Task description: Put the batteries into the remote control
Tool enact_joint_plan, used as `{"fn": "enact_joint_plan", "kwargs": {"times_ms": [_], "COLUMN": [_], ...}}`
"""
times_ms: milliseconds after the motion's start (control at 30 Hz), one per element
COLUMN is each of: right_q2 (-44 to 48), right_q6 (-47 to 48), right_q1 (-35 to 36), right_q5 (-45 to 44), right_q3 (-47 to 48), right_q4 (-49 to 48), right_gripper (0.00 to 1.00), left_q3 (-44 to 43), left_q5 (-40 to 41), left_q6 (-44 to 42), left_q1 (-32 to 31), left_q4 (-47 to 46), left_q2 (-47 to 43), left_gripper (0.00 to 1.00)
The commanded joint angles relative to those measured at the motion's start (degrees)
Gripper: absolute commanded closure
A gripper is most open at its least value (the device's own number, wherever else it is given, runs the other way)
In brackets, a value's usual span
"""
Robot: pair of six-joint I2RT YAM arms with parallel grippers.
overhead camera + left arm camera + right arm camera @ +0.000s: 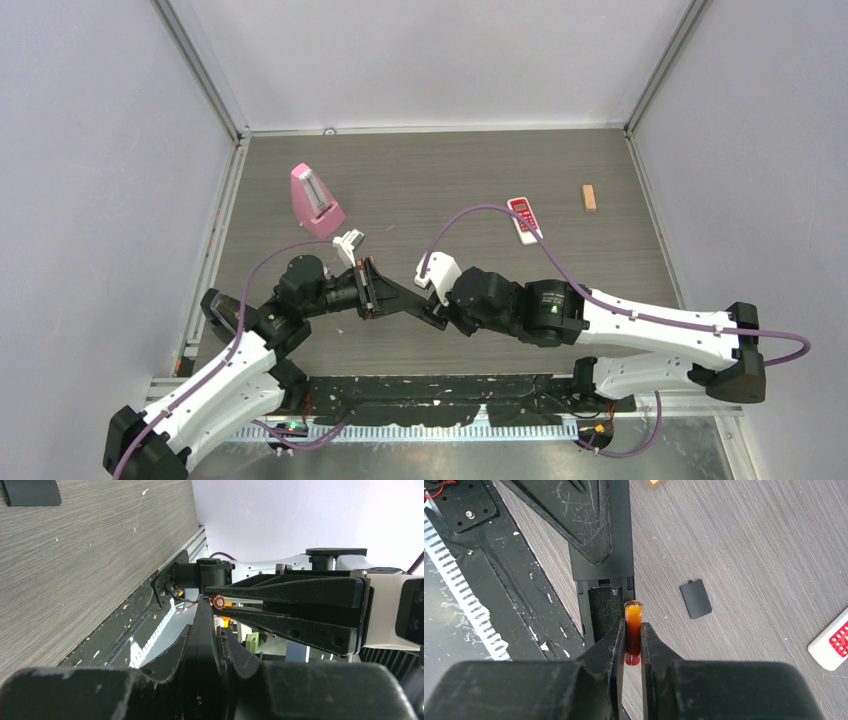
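Observation:
My left gripper [207, 630] is shut on a black remote control [205, 650], seen edge-on, and holds it above the table. In the right wrist view the remote [599, 565] shows its open battery compartment [605, 607] with a spring at the far end. My right gripper [633, 626] is shut on an orange-red battery [633, 625]. The battery lies along the compartment's right edge, its far tip near the spring. The battery's end [217, 600] shows between the right gripper's fingers [300, 587] in the left wrist view. In the top view the two grippers [372, 290] [438, 318] meet at the remote [408, 300].
The black battery cover [695, 598] lies on the table beside the remote, also in the left wrist view [30, 492]. A red-and-white remote [523, 218], a tan block [589, 197] and a pink metronome [315, 200] stand farther back. The black base rail [450, 385] runs along the near edge.

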State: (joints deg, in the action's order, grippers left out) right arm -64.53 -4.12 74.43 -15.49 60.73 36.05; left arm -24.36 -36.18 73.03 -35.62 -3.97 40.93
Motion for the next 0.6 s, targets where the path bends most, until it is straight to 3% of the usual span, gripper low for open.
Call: {"fn": "enact_joint_plan", "kwargs": {"times_ms": [0,567], "right_q2": [-0.1,1.6], "right_q6": [1.2,-0.8], "right_q1": [-0.4,-0.4], "right_q5": [0.8,4.1], "right_q3": [1.5,1.9], "right_q4": [-2.8,-2.0], "right_gripper": [0.92,0.92], "left_q3": [-2.6,-4.2], "left_q5": [-3.0,-3.0], "left_q6": [-0.8,-5.3], "left_q1": [-0.5,-0.6], "left_q4": [-0.7,2.3], "left_q2": [-0.7,-0.2], "left_gripper": [1.0,1.0]}}
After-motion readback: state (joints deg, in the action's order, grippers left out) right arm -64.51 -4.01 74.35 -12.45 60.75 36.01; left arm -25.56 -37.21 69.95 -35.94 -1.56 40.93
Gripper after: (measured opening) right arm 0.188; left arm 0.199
